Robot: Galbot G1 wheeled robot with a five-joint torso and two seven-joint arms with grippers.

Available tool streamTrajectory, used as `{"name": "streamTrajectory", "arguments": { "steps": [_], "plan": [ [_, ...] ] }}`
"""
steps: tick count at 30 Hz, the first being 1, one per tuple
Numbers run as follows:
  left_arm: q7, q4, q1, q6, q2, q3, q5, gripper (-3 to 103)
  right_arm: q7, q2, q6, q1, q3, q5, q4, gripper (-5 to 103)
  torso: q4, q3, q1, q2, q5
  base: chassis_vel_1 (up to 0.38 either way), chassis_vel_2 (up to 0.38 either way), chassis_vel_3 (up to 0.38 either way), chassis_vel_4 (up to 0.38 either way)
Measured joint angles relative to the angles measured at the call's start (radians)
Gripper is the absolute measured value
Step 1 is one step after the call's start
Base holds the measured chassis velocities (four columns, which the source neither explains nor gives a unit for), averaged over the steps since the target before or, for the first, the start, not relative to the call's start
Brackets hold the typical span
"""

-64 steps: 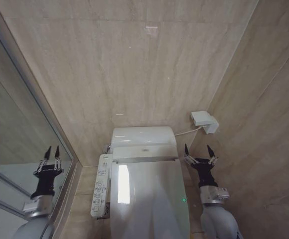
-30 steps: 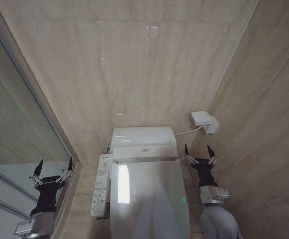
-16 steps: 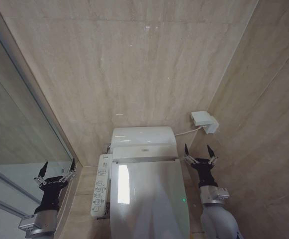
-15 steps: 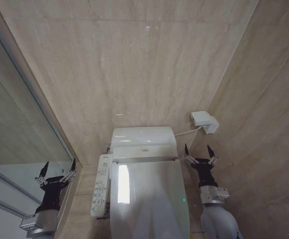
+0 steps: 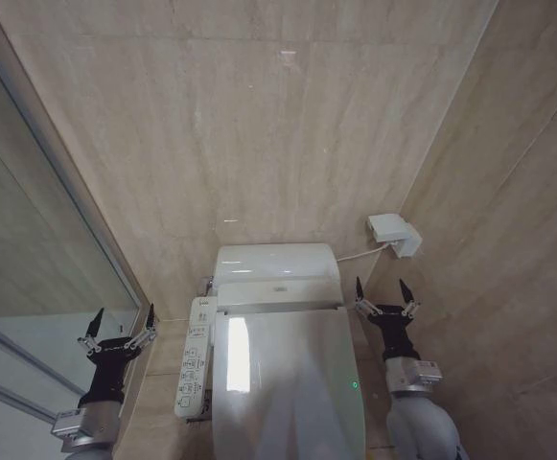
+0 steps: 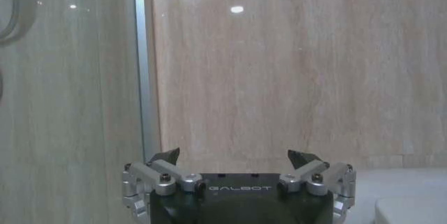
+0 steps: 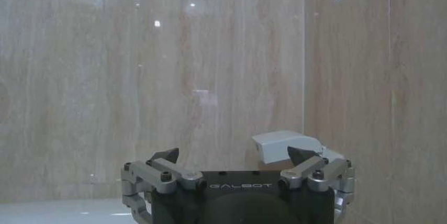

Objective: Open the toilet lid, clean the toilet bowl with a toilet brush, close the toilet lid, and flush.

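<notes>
The toilet lid point(image 5: 288, 383) is a glossy white oval lying shut over the toilet, low in the middle of the head view. The toilet bowl is hidden under it, and the toilet brush is out of view. My left gripper point(image 5: 122, 321) hovers open to the left of the toilet, beside its side control panel point(image 5: 194, 355), holding nothing. My right gripper point(image 5: 382, 292) hangs open on the toilet's right, level with the lid's hinge end. In the wrist views both the left gripper point(image 6: 236, 157) and the right gripper point(image 7: 235, 155) stand open with beige wall behind them.
The white cistern point(image 5: 276, 262) stands against the tiled back wall. A small white box point(image 5: 394, 233) with a cable is fixed in the right corner. A glass partition with a metal frame point(image 5: 58, 182) runs along the left, close to my left arm. The right wall is near my right arm.
My left gripper has opened wide and moved lower and to the right, closer to the toilet's control panel. The right arm and the lid have not moved.
</notes>
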Motion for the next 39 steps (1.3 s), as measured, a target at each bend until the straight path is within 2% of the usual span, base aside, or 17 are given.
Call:
{"name": "streamTrajectory", "arguments": {
  "steps": [39],
  "plan": [
    [-0.006, -0.033, 0.033, 0.002, -0.013, -0.004, 0.030, 100, 0.000, 0.000, 0.000, 0.000, 0.000, 0.000, 0.000, 100, 0.0000, 0.000, 0.000, 0.000, 0.0000, 0.000, 0.000, 0.000, 0.000]
  ]
}}
